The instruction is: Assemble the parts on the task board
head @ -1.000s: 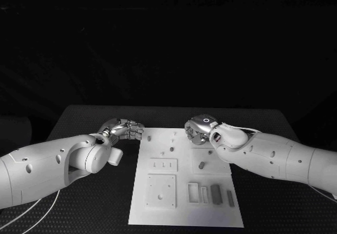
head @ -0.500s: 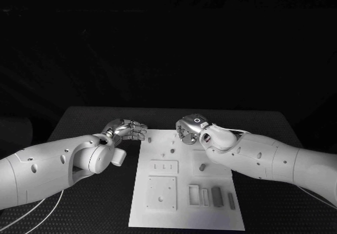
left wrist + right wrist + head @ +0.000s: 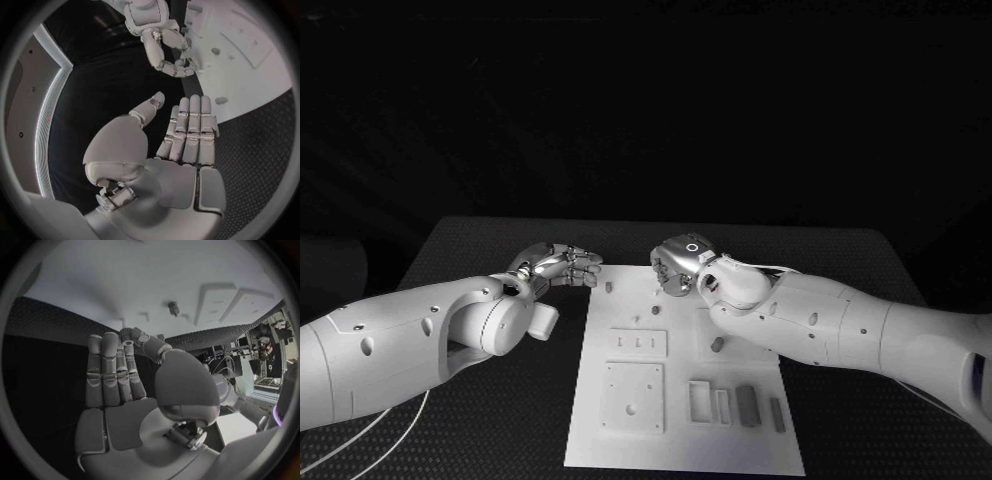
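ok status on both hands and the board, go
Left hand open, beside task board, holding nothing. Right hand open over board's far end, nothing visibly held. Parts lie on board. Nothing in the way.

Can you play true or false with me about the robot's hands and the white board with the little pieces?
1. The task board lies on a black table. True.
2. The left hand is holding a small piece. False: the left wrist view shows its fingers straight and side by side, with nothing in them.
3. The right hand is over the far end of the board. True.
4. The two hands are touching each other. False: there is a gap between them, with the board's far edge in it.
5. Some small parts lie in a row at the near end of the board. True.
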{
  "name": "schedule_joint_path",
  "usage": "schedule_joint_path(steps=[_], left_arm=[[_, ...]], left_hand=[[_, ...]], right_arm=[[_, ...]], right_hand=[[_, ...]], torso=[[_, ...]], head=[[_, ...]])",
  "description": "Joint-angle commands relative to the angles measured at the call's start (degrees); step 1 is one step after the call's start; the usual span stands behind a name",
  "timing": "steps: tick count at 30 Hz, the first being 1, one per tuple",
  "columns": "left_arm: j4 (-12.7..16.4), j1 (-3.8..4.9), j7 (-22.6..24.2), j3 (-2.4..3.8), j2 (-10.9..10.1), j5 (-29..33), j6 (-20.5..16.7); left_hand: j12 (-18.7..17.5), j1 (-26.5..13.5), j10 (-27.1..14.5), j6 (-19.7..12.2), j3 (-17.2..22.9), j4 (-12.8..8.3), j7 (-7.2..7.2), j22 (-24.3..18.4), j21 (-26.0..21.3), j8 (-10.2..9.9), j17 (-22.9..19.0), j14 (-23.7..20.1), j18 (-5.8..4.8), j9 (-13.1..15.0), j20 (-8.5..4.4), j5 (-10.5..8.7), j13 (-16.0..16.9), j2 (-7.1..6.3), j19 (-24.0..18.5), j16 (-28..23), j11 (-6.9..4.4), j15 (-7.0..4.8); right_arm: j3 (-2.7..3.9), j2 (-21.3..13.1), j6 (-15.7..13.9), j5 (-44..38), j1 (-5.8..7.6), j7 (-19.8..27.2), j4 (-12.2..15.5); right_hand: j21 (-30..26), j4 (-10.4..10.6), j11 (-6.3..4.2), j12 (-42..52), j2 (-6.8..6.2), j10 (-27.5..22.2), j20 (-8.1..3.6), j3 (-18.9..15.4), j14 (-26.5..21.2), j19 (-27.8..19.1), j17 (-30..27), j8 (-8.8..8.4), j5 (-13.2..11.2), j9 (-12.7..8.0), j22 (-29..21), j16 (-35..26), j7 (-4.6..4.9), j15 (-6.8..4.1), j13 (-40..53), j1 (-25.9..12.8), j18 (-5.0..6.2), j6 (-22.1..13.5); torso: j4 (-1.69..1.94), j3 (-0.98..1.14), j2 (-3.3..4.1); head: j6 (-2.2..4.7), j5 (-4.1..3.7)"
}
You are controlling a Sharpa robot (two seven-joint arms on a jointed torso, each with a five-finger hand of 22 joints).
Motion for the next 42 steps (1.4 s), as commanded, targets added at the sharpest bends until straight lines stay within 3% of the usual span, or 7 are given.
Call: schedule_joint_path(steps=[1,10,15,26,42], left_arm=[[0.19,0.35,0.3,0.06,0.27,-0.23,0.65],[0.42,0.75,0.28,0.06,0.3,-0.27,0.62],[0.51,0.88,0.19,0.06,0.27,-0.37,0.7],[0.44,0.95,0.07,0.05,0.31,-0.55,0.71],[0.32,0.95,-0.07,0.04,0.37,-0.87,0.43]], left_hand=[[-0.38,-0.5,-0.17,0.13,-0.43,0.02,0.13,-0.06,-0.4,-0.36,0.08,-0.46,-0.2,0.07,-0.13,0.04,-0.06,0.02,-0.08,-0.21,0.39,-0.07],[-0.47,-0.5,-0.21,0.11,-0.45,0.02,0.15,-0.08,-0.44,-0.43,0.1,-0.48,-0.22,0.07,-0.13,0.04,-0.06,0.0,-0.09,-0.28,0.42,-0.05],[-0.51,-0.49,-0.22,0.1,-0.46,0.02,0.16,-0.09,-0.46,-0.46,0.11,-0.48,-0.23,0.08,-0.13,0.04,-0.06,-0.01,-0.09,-0.3,0.43,-0.05],[-0.62,-0.53,-0.25,0.07,-0.51,0.04,0.19,-0.13,-0.52,-0.56,0.15,-0.5,-0.26,0.09,-0.13,0.02,-0.06,-0.1,-0.11,-0.38,0.46,-0.03],[-0.78,-0.61,-0.28,0.02,-0.57,0.08,0.23,-0.18,-0.62,-0.71,0.19,-0.57,-0.31,0.1,-0.11,0.02,-0.06,-0.08,-0.14,-0.52,0.51,0.0]], right_arm=[[0.02,0.55,0.07,-1.45,0.01,-0.36,-0.75],[0.01,1.12,0.41,-1.35,0.0,-0.16,-1.5],[0.01,1.28,0.73,-1.77,0.0,-0.18,-2.2],[-0.07,1.67,1.47,-4.26,-0.01,-1.17,-3.03],[-0.12,1.71,5.83,-4.13,-0.03,-1.62,-2.86]], right_hand=[[0.62,0.01,-1.13,-0.07,0.33,1.58,-0.45,0.47,0.67,0.19,0.17,-0.27,0.32,0.09,1.49,0.51,0.03,-0.86,1.98,0.26,2.41,0.41],[1.02,0.02,-1.13,-0.19,0.33,1.6,-0.54,0.49,0.69,0.2,0.33,-0.41,0.32,0.22,1.48,0.8,0.04,-0.87,2.04,0.21,2.41,0.42],[1.11,0.01,-1.12,-0.23,0.32,1.6,-0.56,0.5,0.65,0.16,0.36,-0.45,0.32,0.26,1.47,0.86,0.04,-0.86,2.05,0.19,2.41,0.42],[1.3,0.0,-1.12,-0.32,0.29,1.6,-0.57,0.54,0.56,0.03,0.42,-0.53,0.32,0.34,1.47,0.97,0.04,-0.85,2.09,0.19,2.41,0.42],[1.73,0.0,-0.97,-0.73,0.34,1.44,-0.43,0.7,0.01,-0.74,0.56,-0.94,0.32,0.55,1.43,1.21,0.13,-0.7,2.16,0.16,2.41,0.27]], torso=[[0.23,-0.2,0.28],[0.48,-0.26,0.72],[0.46,-0.33,0.77],[0.32,-0.25,0.97],[0.29,-0.34,1.12]], head=[[-0.26,-0.25],[-0.03,-0.06],[-0.06,-0.07],[-0.05,0.17],[-0.1,0.12]])
